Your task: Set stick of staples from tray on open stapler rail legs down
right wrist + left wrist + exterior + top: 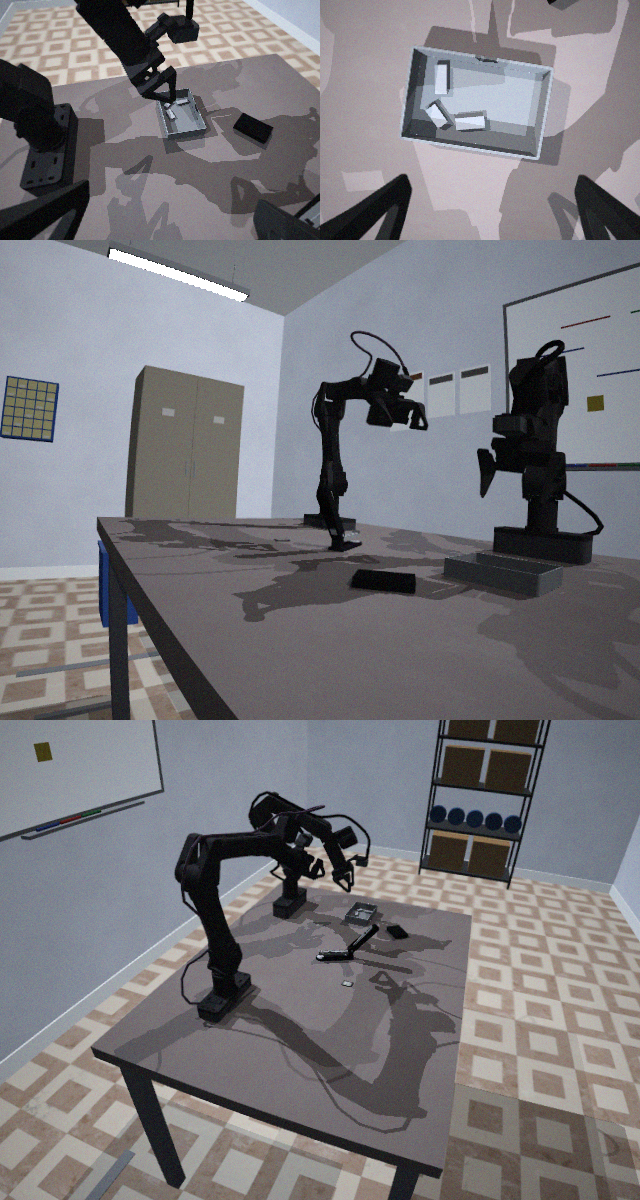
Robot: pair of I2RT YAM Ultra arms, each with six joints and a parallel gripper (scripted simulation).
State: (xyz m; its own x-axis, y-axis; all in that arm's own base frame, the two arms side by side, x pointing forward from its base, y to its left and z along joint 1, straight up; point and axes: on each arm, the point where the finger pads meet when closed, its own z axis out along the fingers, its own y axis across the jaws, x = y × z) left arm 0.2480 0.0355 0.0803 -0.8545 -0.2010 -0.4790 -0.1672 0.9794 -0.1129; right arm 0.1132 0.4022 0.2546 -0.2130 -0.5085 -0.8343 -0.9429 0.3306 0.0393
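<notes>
The grey tray (477, 102) holds three pale staple sticks (441, 78), (436, 114), (470, 122) at one end. It also shows in the top view (360, 913) and in the right wrist view (181, 117). My left gripper (489, 182) (345, 880) is open and empty, high above the tray. The black stapler (346, 947) lies on the table with its lid raised at a slant. My right gripper (312, 867) is open and empty, high above the table beside the left one, and looks down on the tray and the left gripper (160, 90).
A flat black block (397, 931) lies on the table right of the tray. A small grey piece (346, 984) lies in front of the stapler. The left arm's base (289, 903) stands left of the tray, the right arm's base (222, 999) at the near left.
</notes>
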